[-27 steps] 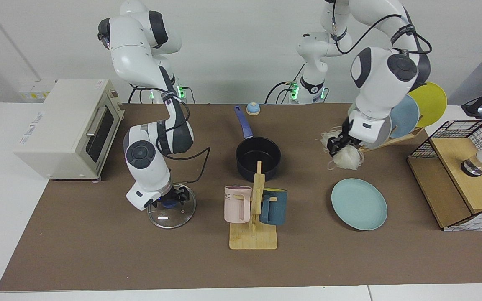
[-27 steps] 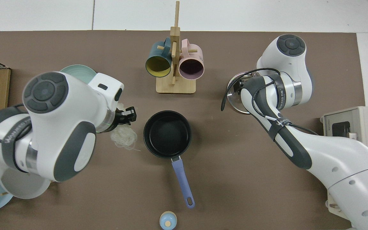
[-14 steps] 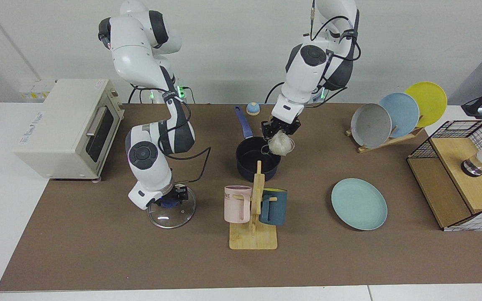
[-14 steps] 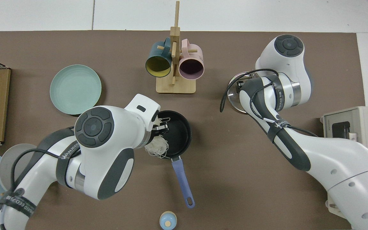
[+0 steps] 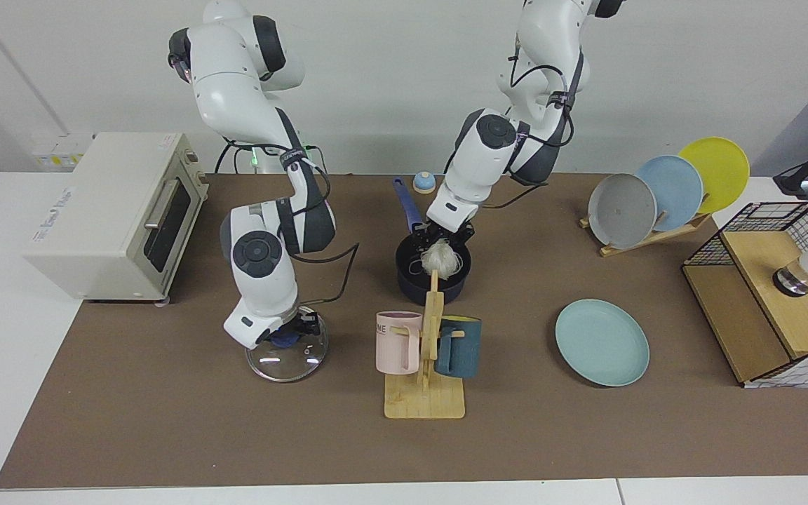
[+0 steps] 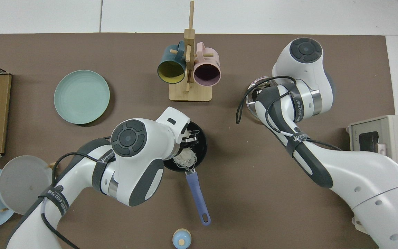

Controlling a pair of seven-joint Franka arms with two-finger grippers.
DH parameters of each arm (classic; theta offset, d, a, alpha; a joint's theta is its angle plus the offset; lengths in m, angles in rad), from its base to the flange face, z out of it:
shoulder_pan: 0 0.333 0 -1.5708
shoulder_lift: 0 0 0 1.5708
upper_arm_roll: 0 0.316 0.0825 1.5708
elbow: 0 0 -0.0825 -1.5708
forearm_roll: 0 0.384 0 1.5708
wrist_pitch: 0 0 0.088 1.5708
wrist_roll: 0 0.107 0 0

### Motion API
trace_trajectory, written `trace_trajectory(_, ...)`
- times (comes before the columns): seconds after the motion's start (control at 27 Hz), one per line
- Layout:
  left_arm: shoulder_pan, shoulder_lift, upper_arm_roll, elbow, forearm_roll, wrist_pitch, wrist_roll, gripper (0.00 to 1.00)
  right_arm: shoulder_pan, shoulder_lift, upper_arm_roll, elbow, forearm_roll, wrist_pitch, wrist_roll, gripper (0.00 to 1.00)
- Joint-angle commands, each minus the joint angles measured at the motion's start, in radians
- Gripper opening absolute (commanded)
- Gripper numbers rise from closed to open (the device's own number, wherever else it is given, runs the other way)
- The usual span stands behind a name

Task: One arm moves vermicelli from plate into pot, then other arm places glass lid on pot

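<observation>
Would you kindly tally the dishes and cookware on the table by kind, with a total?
Plates: 4: teal plate, grey plate, sky-blue plate, yellow plate
Mugs: 2: pink mug, dark teal mug
Pots: 1: pot
Lids: 1: glass lid
Total: 8

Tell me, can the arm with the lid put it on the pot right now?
Probably not yet. The right end effector is down at the glass lid, but the left end effector hangs over the pot with the vermicelli, so the opening is blocked.
</observation>
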State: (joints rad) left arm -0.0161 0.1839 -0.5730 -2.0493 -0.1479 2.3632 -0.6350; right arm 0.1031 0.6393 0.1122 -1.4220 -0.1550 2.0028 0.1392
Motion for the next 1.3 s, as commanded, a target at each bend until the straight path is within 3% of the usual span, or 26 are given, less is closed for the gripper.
trace_trajectory(0.0, -0.005, 0.023, 0.004, -0.022, 0.037, 0.062, -0.017, 0.0, -0.006, -0.075, 0.006, -0.011, -0.015, -0.012, -0.016, 0.0)
trace_trajectory(0.11, -0.001, 0.048, 0.004, -0.022, 0.079, 0.071, -0.018, 0.17, -0.013, -0.108, 0.006, -0.015, 0.002, -0.018, -0.03, 0.0)
trace_trajectory(0.22, 0.002, 0.078, 0.005, -0.02, 0.11, 0.093, -0.023, 0.22, -0.014, -0.138, 0.009, -0.017, 0.037, -0.054, -0.03, 0.0)
trace_trajectory(0.3, 0.004, 0.08, 0.007, -0.02, 0.113, 0.093, -0.025, 0.32, -0.016, -0.17, 0.009, -0.028, 0.051, -0.073, -0.032, 0.0)
trace_trajectory(0.44, 0.004, 0.083, 0.009, -0.011, 0.111, 0.09, -0.051, 0.58, -0.011, -0.246, 0.009, -0.078, 0.057, -0.119, -0.03, 0.0)
trace_trajectory(0.56, 0.001, 0.071, 0.009, -0.005, 0.111, 0.065, -0.115, 0.98, -0.014, -0.328, 0.009, -0.152, 0.063, -0.125, -0.035, 0.0)
trace_trajectory(0.7, 0.002, 0.048, 0.012, 0.033, 0.111, -0.031, -0.129, 0.99, -0.019, -0.417, 0.009, -0.23, 0.072, -0.13, -0.039, 0.0)
trace_trajectory(0.96, 0.025, -0.003, 0.024, 0.107, 0.111, -0.212, -0.1, 0.99, -0.019, -0.564, 0.007, -0.397, 0.169, -0.128, -0.052, 0.0)
trace_trajectory(1.19, 0.015, -0.044, 0.1, 0.191, 0.111, -0.361, -0.037, 0.99, 0.001, -0.593, 0.014, -0.434, 0.196, -0.124, 0.008, 0.0)
trace_trajectory(1.26, 0.018, -0.055, 0.128, 0.228, 0.11, -0.424, 0.003, 0.99, 0.01, -0.593, 0.044, -0.431, 0.196, -0.119, 0.069, 0.0)
